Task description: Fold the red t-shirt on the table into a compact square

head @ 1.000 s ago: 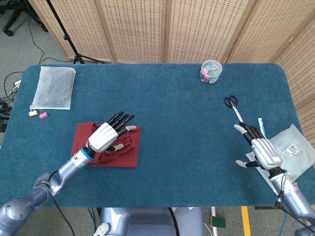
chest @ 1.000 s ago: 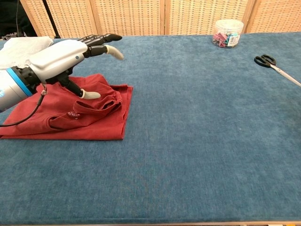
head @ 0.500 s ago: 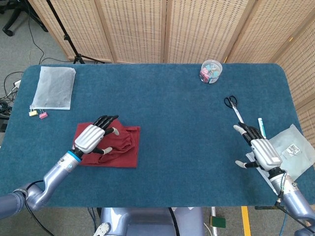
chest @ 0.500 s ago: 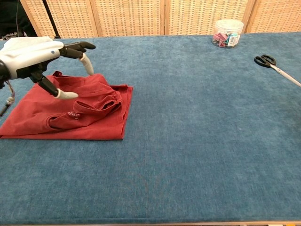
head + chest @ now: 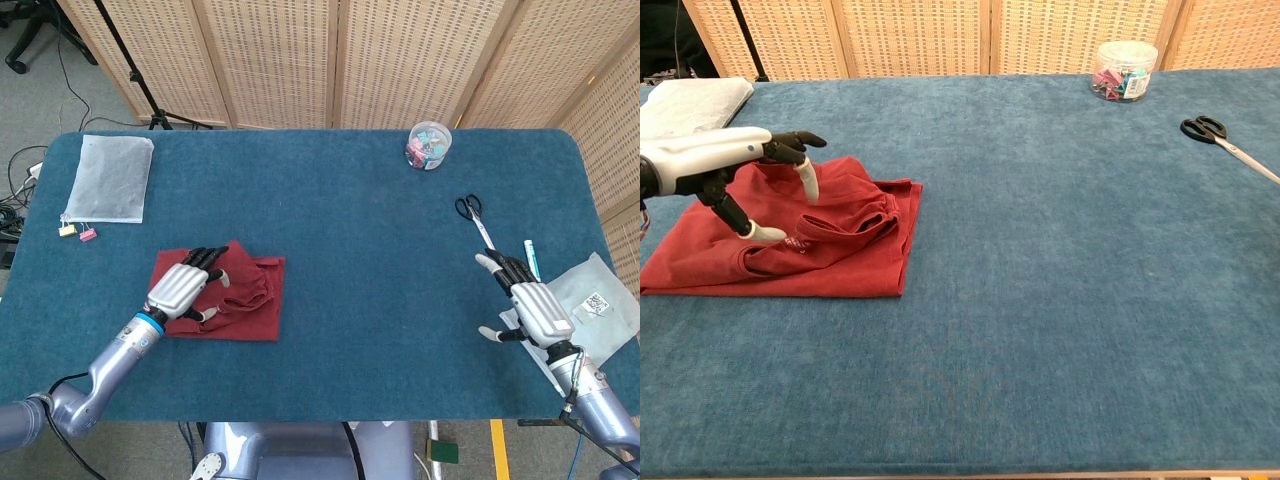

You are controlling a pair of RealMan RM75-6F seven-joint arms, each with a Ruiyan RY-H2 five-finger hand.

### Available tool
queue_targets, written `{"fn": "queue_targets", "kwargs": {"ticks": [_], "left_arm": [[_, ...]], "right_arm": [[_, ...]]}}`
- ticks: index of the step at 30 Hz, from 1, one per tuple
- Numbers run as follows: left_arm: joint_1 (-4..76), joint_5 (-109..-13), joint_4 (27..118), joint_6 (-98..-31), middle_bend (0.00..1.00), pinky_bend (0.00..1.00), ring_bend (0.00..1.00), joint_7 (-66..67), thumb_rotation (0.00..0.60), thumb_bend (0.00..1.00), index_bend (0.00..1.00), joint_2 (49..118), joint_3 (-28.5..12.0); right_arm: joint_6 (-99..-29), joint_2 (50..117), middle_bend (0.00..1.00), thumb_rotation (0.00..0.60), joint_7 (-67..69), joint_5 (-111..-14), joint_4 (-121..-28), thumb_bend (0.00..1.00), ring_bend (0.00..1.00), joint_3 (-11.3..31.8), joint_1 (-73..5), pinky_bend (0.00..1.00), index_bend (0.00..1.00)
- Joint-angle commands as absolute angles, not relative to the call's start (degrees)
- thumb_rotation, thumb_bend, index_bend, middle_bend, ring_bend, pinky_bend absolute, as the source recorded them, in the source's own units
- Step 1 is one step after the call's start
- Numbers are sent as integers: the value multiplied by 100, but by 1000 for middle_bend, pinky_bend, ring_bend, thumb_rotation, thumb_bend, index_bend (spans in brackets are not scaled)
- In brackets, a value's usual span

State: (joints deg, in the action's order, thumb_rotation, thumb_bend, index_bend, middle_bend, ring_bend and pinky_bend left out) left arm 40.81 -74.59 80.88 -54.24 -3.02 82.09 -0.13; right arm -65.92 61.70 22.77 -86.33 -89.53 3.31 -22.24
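The red t-shirt (image 5: 240, 297) lies folded into a rough rectangle on the left front part of the blue table (image 5: 350, 230), with bunched folds near its right edge. In the chest view the t-shirt (image 5: 830, 250) shows the same wrinkled ridge. My left hand (image 5: 180, 289) is over the shirt's left half, holding nothing, its fingers spread and bent downward. The chest view shows that left hand (image 5: 720, 165) with its thumb tip at the cloth. My right hand (image 5: 530, 305) stays far right with its fingers apart, empty.
A clear jar of clips (image 5: 428, 145) stands at the back right. Scissors (image 5: 470, 212) and a pen (image 5: 531, 258) lie near my right hand, which is beside a plastic bag (image 5: 595, 300). A white pouch (image 5: 108, 178) lies at the back left.
My left hand has drawn back leftward across the shirt, from its right edge to its left half. The shirt and my right hand have not moved.
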Motion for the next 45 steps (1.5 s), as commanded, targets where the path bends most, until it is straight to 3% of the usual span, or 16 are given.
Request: {"fn": "queue_targets", "kwargs": {"ticks": [1, 11, 28, 45], "left_arm": [[4060, -7488, 8057, -5396, 0, 0, 0, -265, 600, 277, 430, 8260, -31], [4029, -7515, 7966, -5276, 0, 0, 0, -164, 600, 327, 460, 8389, -91], [3965, -7770, 7784, -5269, 0, 0, 0, -179, 600, 359, 614, 8610, -141], [3937, -8125, 7951, -5401, 0, 0, 0, -240, 600, 397, 640, 8702, -147]], "right_arm": [[-6593, 6168, 0, 600, 2283, -8635, -8952, 0, 0, 331, -2224, 0, 0], [-6590, 6168, 0, 600, 2283, -8638, -8949, 0, 0, 328, -2226, 0, 0], [-6607, 6158, 0, 600, 2294, -8645, -8948, 0, 0, 329, -2220, 0, 0], [-6609, 6151, 0, 600, 2275, -8645, -8960, 0, 0, 326, -2217, 0, 0]]}}
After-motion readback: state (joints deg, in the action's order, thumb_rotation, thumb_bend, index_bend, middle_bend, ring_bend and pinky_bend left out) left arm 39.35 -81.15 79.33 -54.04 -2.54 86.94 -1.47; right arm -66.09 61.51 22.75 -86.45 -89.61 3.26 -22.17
